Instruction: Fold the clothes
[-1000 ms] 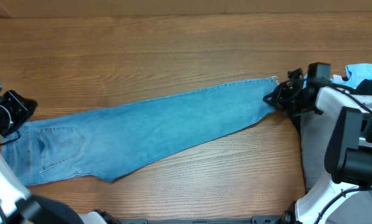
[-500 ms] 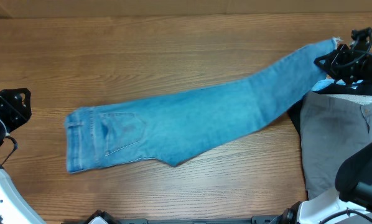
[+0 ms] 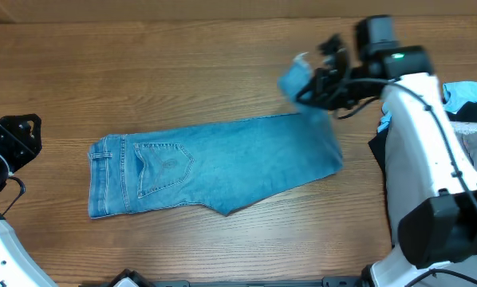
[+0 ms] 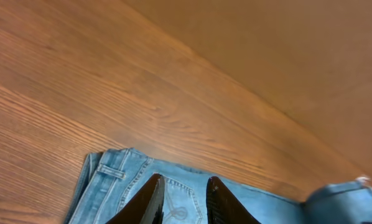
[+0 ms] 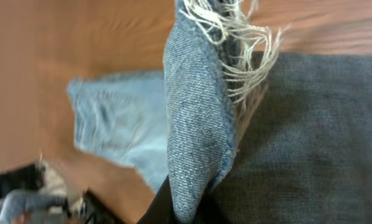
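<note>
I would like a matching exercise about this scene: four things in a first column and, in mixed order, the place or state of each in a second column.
Column one:
1. left tool
2. right tool
3. waistband
4. sky-blue garment

Column two:
A. at the right edge of the overhead view
B. open, holding nothing
C. flat on the table, at the left end of the jeans
D. shut on the frayed hem, held above the table

Pairs: 1-B; 2-D; 3-C; 4-A
</note>
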